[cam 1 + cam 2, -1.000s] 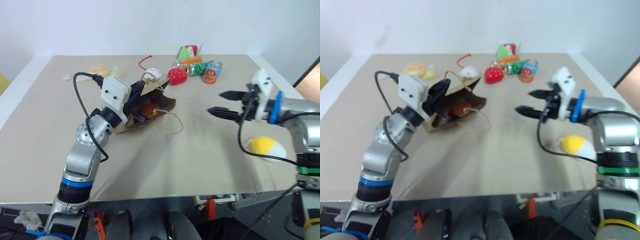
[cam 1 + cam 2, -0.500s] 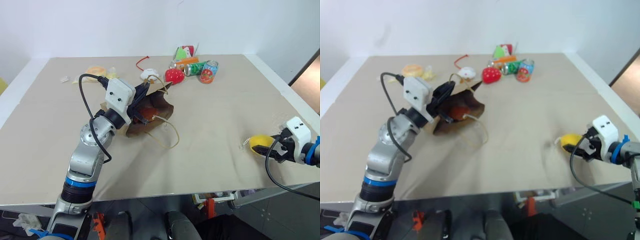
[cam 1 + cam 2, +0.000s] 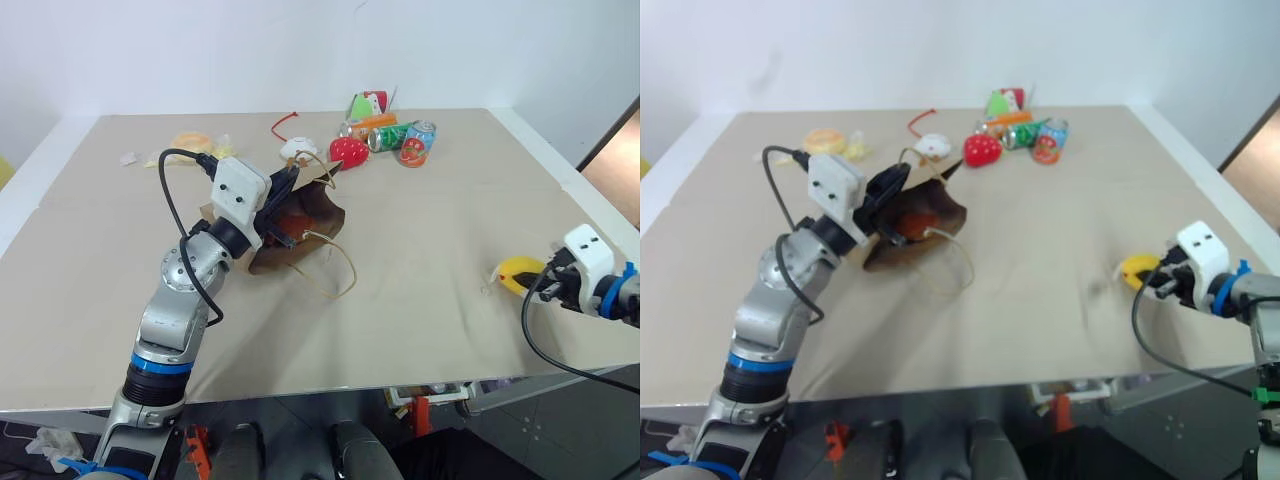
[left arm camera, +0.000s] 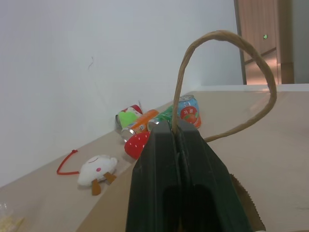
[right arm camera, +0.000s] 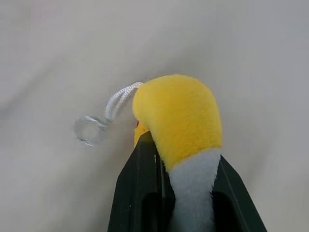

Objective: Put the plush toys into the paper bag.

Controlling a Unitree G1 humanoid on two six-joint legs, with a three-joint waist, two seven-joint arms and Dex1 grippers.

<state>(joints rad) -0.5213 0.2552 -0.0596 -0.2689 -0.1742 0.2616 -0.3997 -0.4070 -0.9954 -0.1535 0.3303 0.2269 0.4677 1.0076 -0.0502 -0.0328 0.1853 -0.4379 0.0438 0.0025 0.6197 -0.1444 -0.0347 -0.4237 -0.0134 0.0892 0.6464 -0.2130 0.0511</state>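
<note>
The right claw pinches the yellow egg plush at the table's right edge. The left claw, pressed together, holds the paper bag by its handle. Next: carry the egg across, well apart, into the bag's mouth.

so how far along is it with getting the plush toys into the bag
About halfway. The reddish-brown plush toy already lies inside the paper bag, which the left hand holds by a cord handle, fingers shut on it. In hand: the right hand is closed on the yellow and white plush toy at the table edge. Left: carry it over and drop it in.
</note>
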